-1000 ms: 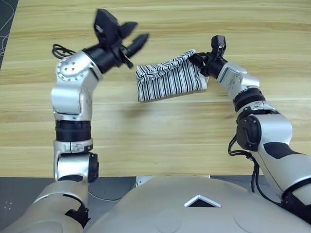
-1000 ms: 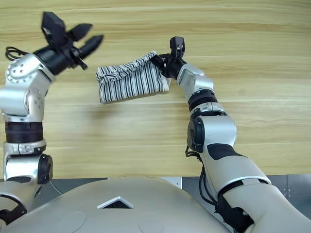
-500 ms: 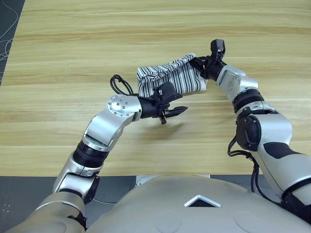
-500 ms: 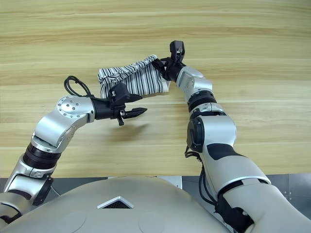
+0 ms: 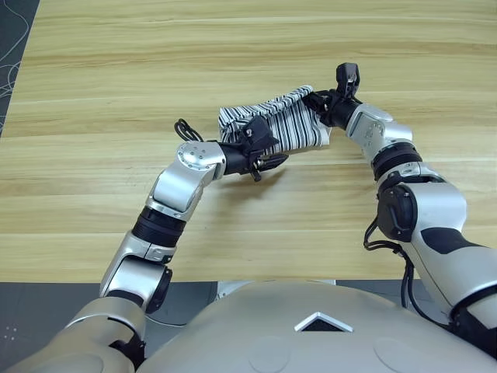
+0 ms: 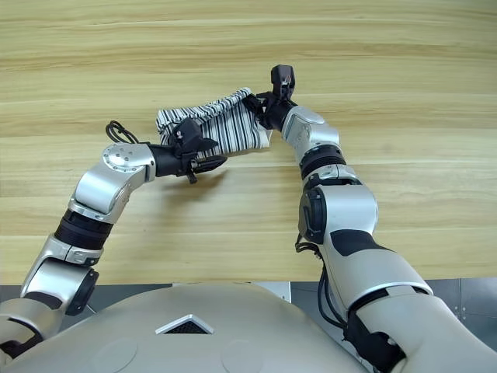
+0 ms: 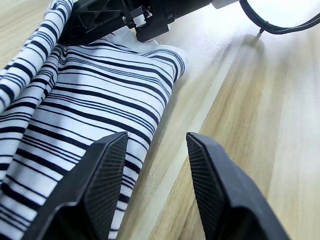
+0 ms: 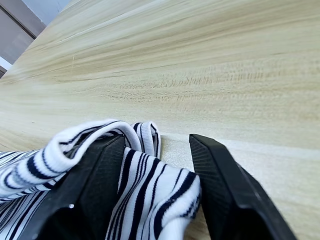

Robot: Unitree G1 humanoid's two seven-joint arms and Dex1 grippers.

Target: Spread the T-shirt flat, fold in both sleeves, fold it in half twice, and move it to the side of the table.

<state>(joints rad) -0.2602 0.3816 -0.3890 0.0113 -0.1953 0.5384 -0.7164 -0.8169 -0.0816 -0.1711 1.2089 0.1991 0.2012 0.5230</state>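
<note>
Striped T-shirt (image 5: 283,128) lies folded on the table (image 5: 116,62). Right gripper (image 8: 157,150) clamps one corner; left gripper (image 7: 156,142), fingers spread, straddles its edge.

The folded striped shirt (image 6: 225,128) lay on the wooden table (image 6: 404,47). The left gripper (image 6: 211,154) had its jaws apart at the shirt's near edge, with the cloth just beyond them. The right gripper (image 6: 256,105) had its jaws at the shirt's far right corner, touching the cloth.
</note>
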